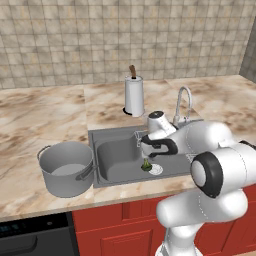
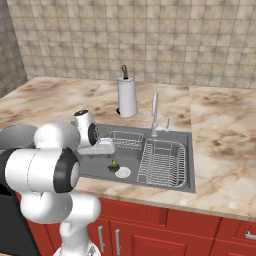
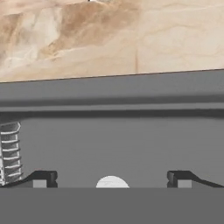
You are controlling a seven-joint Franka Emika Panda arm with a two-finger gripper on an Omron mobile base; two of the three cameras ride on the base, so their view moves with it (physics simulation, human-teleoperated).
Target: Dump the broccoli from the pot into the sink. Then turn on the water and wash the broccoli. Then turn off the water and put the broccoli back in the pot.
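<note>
Grey pot (image 1: 66, 167), dark grey sink (image 2: 165, 182), green broccoli (image 2: 113, 165) with paler stem. Beige-brown marbled counter (image 1: 45, 115), tan tiled wall (image 1: 100, 35), red cabinets (image 2: 170, 230), white paper-towel roll (image 2: 127, 96), chrome faucet (image 1: 183, 102), white drain (image 3: 112, 182).

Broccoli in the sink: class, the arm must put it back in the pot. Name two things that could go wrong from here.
1. The broccoli is small and lies right beside the drain; the open gripper hangs over the drain, not the floret, so closing now would likely miss it.
2. The pot stands on the counter left of the sink, so the floret could slip out on the carry over the rim.
</note>
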